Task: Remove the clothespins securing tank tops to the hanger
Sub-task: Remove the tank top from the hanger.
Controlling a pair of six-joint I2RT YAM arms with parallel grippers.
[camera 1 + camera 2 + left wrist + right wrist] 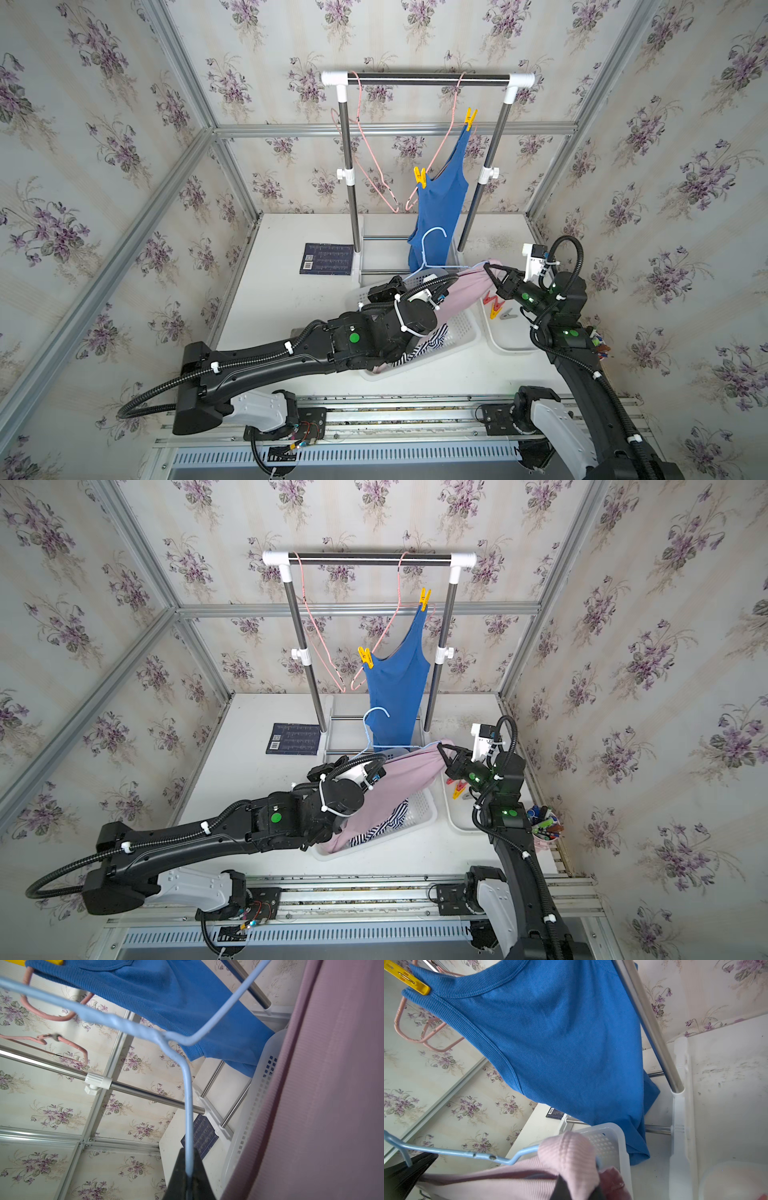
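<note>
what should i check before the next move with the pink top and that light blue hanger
1. Left hand shut on the light blue hanger: ok.
2. Right hand shut on the pink tank top at the hanger's end: ok.
3. Pink tank top free of clips: cannot tell, the grip hides that end.
4. Basket under the pink tank top: ok, its lower part lies in it.
5. Blue tank top unpinned: not ok, two yellow clothespins grip its straps.
6. Loose clothespins in the tray: ok.
</note>
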